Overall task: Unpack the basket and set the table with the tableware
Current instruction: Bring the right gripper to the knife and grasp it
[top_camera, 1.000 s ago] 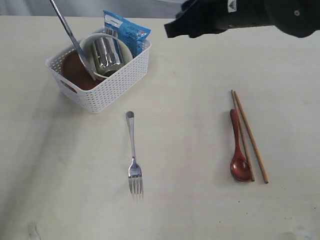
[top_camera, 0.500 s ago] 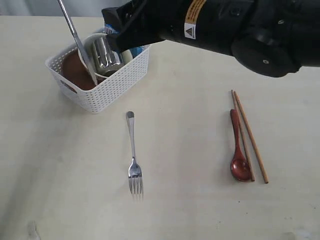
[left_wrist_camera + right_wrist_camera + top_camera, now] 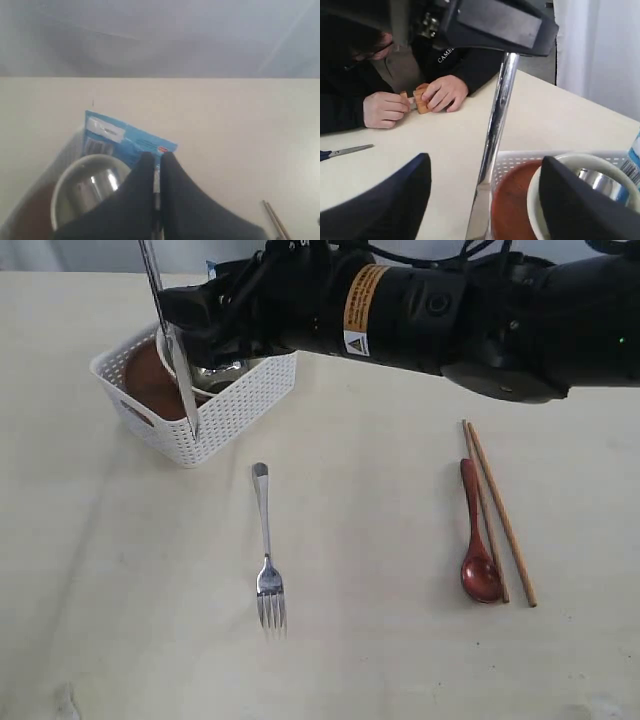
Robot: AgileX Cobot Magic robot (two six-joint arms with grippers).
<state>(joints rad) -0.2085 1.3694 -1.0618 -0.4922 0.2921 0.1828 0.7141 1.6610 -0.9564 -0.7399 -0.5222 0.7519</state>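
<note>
Pale cream counter [image 3: 380, 660], plain wall behind.

Exterior: basket [image 3: 230, 410] sits top left with the plate [image 3: 150, 385] in it. Fork [image 3: 266, 550] is mid-counter. Spoon [image 3: 478, 540] and chopsticks [image 3: 500, 515] lie side by side on the right. Knife [image 3: 170, 340] hangs near upright, tip down at the basket's front wall; can't tell if it touches. Right gripper [image 3: 195, 325] reaches across over the basket, just beside the knife.

Left wrist: left gripper [image 3: 157, 162] is clamped on the knife's thin steel shaft. Below it is the bowl [image 3: 67, 195] with the cup [image 3: 100, 182] inside, blue snack packet [image 3: 130, 137] behind.

Right wrist: jaws wide apart, nothing held. The knife shaft lines up between them, depth unclear.

Risk: both arms share the space over the basket. If the right one drops for the bowl now, it likely clips the knife. That could twist it out of the pinch, or drive the tip into the wall and shove the basket.

Diff vs a second ago:
- Right arm was up at top right; it now hides packet, bowl and cup in the exterior view.
- Knife is steeper, tip out of the basket.
- Fork, spoon and chopsticks haven't moved.
</note>
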